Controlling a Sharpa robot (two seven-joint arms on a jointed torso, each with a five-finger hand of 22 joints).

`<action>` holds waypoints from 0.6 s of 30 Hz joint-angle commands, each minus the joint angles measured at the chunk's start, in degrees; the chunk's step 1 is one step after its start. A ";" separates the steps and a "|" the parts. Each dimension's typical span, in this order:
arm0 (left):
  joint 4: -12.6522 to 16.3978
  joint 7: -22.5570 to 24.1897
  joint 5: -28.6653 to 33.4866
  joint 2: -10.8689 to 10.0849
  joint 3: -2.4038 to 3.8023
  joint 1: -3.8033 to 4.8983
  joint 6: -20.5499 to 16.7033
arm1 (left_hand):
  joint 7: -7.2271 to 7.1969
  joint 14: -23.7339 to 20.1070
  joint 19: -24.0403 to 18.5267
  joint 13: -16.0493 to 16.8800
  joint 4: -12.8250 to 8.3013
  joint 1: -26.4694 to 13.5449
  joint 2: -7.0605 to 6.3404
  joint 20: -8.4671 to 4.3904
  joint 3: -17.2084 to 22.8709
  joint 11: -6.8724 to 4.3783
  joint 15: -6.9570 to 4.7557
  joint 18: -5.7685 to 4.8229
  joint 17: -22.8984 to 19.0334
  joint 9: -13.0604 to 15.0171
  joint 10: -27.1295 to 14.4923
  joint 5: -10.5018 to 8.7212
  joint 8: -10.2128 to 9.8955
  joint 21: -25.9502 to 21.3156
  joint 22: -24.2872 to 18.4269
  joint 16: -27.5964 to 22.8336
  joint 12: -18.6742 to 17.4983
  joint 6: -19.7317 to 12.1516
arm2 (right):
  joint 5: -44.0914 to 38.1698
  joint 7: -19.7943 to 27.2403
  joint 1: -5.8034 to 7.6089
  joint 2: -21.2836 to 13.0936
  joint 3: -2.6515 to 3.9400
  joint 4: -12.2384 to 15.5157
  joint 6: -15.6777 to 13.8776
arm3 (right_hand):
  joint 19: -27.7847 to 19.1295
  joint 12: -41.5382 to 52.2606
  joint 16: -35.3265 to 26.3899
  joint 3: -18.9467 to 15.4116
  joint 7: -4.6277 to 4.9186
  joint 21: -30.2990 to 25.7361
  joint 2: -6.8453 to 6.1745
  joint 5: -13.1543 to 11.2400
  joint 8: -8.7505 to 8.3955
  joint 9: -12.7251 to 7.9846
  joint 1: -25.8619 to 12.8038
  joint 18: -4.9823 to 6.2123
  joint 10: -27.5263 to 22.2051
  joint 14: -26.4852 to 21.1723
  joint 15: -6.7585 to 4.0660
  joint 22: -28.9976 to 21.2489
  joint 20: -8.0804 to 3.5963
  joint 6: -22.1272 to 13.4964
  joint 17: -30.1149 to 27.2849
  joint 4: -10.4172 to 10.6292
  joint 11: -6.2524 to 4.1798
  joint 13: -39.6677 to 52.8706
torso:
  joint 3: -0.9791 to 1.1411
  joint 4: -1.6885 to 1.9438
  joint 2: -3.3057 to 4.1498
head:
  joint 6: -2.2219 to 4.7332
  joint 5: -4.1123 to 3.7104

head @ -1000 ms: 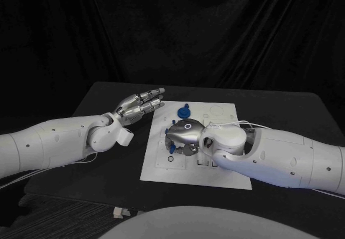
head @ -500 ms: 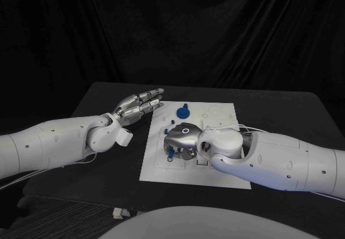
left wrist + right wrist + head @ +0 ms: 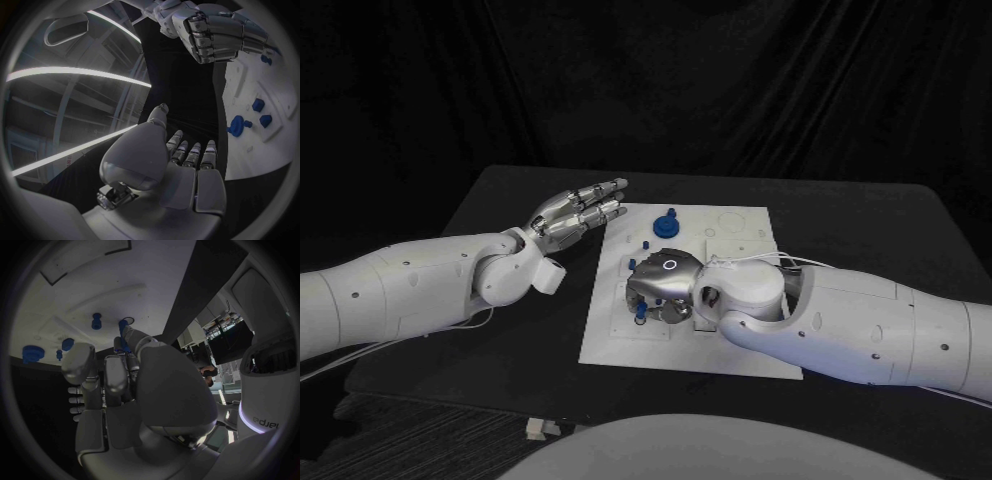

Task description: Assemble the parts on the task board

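The white task board [image 3: 620, 345] lies mid-table. My right hand [image 3: 664, 285] is over its middle, fingers curled down, and pinches a small blue peg [image 3: 640, 312] whose tip is at the board near the left edge. In the right wrist view the peg [image 3: 123, 331] pokes out between the fingertips, beside a round hole in the board [image 3: 81, 285]. Another blue peg [image 3: 96, 320] stands close by. More blue parts [image 3: 666, 221] sit at the board's far end. My left hand [image 3: 581, 212] hovers flat and open beyond the board's far left corner, holding nothing.
The black table [image 3: 516, 200] runs around the board, with bare surface on the left and the far right. In the left wrist view the left hand [image 3: 178, 165] faces the board [image 3: 259, 145], with blue parts [image 3: 238, 125] on it and the right hand [image 3: 215, 32] beyond.
My right hand has shifted a little toward the board's left edge, and the blue peg now shows under its fingers. The left arm has stayed still.
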 commanded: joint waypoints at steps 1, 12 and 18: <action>-0.12 0.69 0.36 0.18 0.06 -0.14 0.91 | 0.35 -0.11 0.12 0.05 -0.23 -0.44 0.34 0.43 0.01 0.32 0.49 0.28 -0.07 0.08 0.08 0.27 0.29 0.18 0.15 -0.16 0.30 0.19 | -0.57 -0.65 -0.58 -0.07 -0.28 -0.27 2.07 | -0.40 0.32 -0.04 0.41 0.05 0.20 0.25 0.29 -0.13 -0.01 0.04 0.42 1.14 0.24 -0.12 7.38 0.02 -0.13 -0.09 -0.09 -0.60 0.07 | -0.01 0.03 0.02 | -0.01 -0.05; -0.80 0.28 0.36 0.41 0.06 -0.28 1.16 | 0.39 -0.10 0.21 0.06 -0.26 -0.51 0.39 0.64 0.01 0.36 0.55 0.38 -0.07 0.08 0.09 0.24 0.30 0.24 0.32 -0.14 0.31 0.20 | -0.57 -0.63 -0.84 -0.22 -0.28 -0.06 1.78 | -0.33 0.45 0.08 0.62 -0.01 0.85 0.25 0.44 -0.17 0.11 -0.13 0.33 1.81 0.23 -0.21 7.54 -0.01 0.05 0.15 -0.31 -0.75 0.21 | 0.01 -0.03 0.01 | -0.01 0.11; -0.93 0.10 0.36 0.44 0.06 -0.37 1.24 | 0.40 -0.10 0.24 0.05 -0.26 -0.53 0.42 0.71 0.01 0.37 0.58 0.40 -0.07 0.08 0.07 0.24 0.29 0.26 0.37 -0.14 0.30 0.16 | -0.50 -0.63 -0.87 -0.41 -0.28 0.12 1.66 | -0.33 0.47 0.09 0.66 -0.04 0.91 0.26 0.46 -0.15 0.15 -0.19 0.32 1.94 0.23 -0.24 7.55 -0.02 0.13 0.16 -0.34 -0.79 0.24 | 0.02 0.03 0.04 | -0.01 0.13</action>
